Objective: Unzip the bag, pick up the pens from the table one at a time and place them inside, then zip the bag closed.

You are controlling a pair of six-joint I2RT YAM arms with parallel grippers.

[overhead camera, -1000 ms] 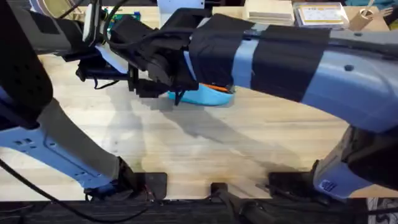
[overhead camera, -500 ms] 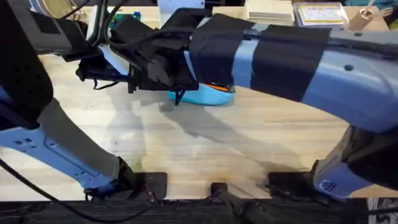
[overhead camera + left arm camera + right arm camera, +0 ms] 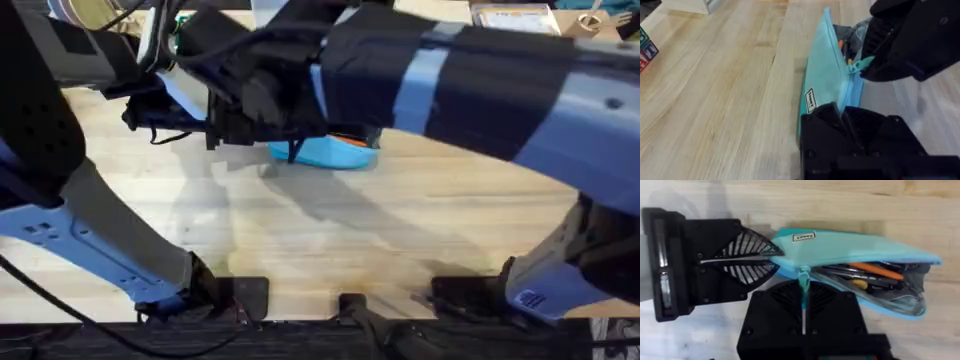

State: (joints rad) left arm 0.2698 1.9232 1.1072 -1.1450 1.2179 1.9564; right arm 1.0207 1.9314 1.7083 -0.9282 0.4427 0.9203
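R arm rose; both grippers (image 3: 771, 263) (image 3: 803, 311) grip bag (image 3: 850, 255).

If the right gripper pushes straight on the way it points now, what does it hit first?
The right gripper is already shut on the zipper pull, so it would press straight into the bag, probably just past the left gripper clamping the bag's end.

The overhead camera hangs above the arm bases, looking down and forward over the table (image 3: 330, 230); the right arm rises close beneath it, large and blurred. The left wrist camera sits low, looking along the bag (image 3: 827, 85) from one end, very near. The right wrist camera looks straight down on the bag's open side. All three share the bag; both wrist views catch the opposite gripper.
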